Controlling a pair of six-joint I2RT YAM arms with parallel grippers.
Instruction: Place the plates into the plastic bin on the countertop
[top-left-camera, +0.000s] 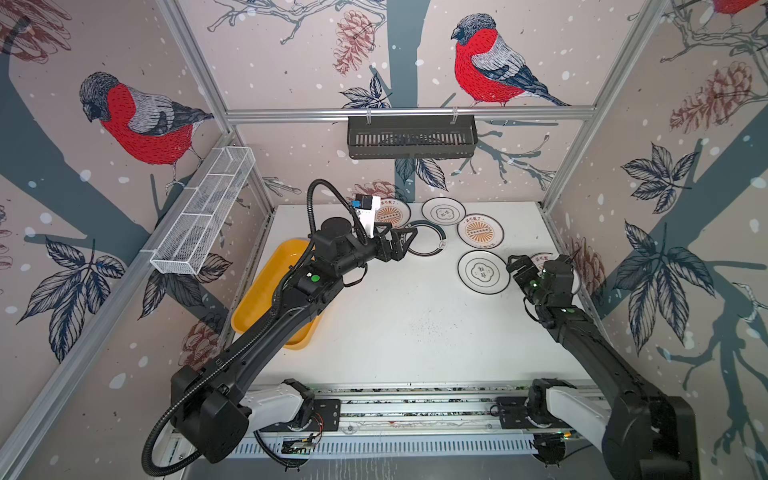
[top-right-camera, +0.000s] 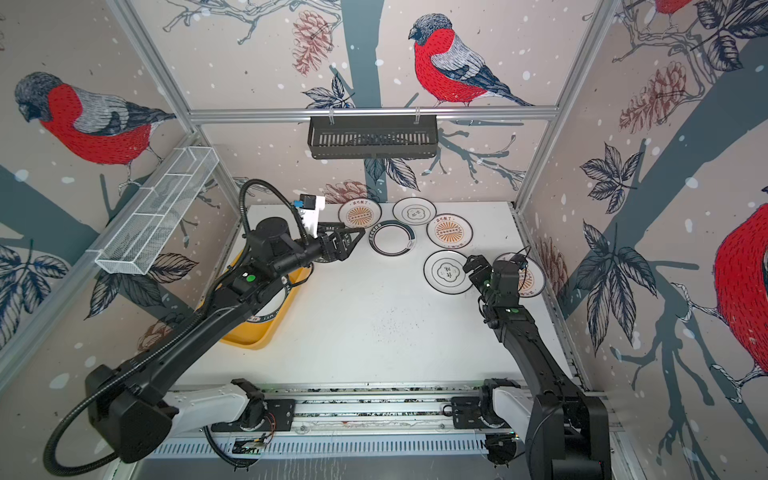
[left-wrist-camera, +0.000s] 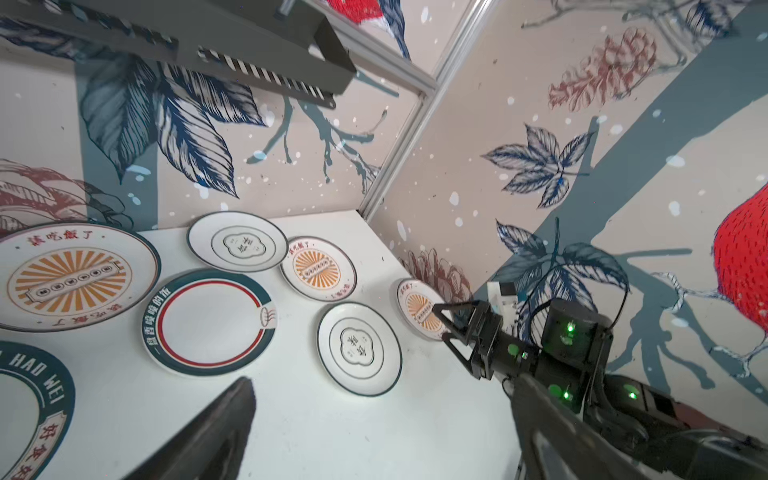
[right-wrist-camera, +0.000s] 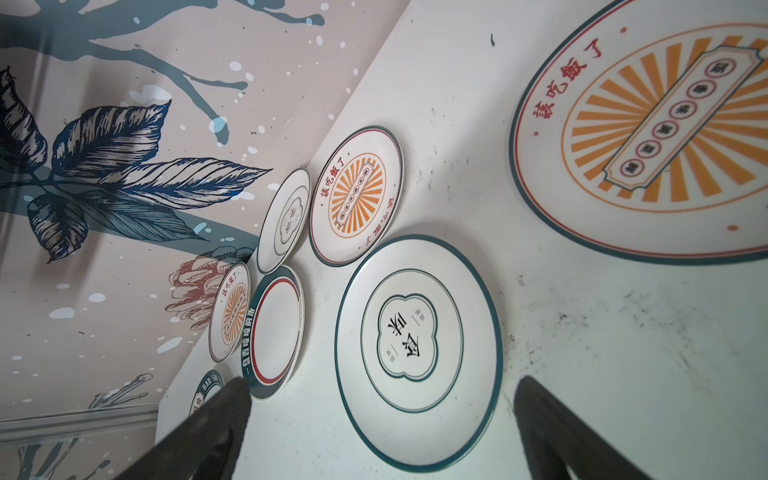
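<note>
Several round white plates lie at the back of the countertop (top-left-camera: 415, 324): an emblem plate (top-left-camera: 483, 272), a sunburst plate (top-left-camera: 481, 231) and a green-ringed plate (top-left-camera: 424, 237) among them. My left gripper (top-left-camera: 401, 245) hangs open and empty beside the green-ringed plate (left-wrist-camera: 208, 322), over a green-lettered plate (left-wrist-camera: 33, 399). My right gripper (top-left-camera: 515, 266) is open, raised by the right-hand rim of the emblem plate (right-wrist-camera: 415, 353), with a sunburst plate (right-wrist-camera: 665, 133) beside it. The yellow plastic bin (top-left-camera: 286, 257) sits at the left under the left arm. In a top view a lettered plate (top-right-camera: 272, 309) shows inside it.
A black slatted basket (top-left-camera: 411, 137) hangs on the back rail. A white wire-mesh basket (top-left-camera: 208, 208) hangs on the left wall. Patterned walls close in on three sides, and aluminium rails (top-left-camera: 415, 399) with the arm bases run along the front.
</note>
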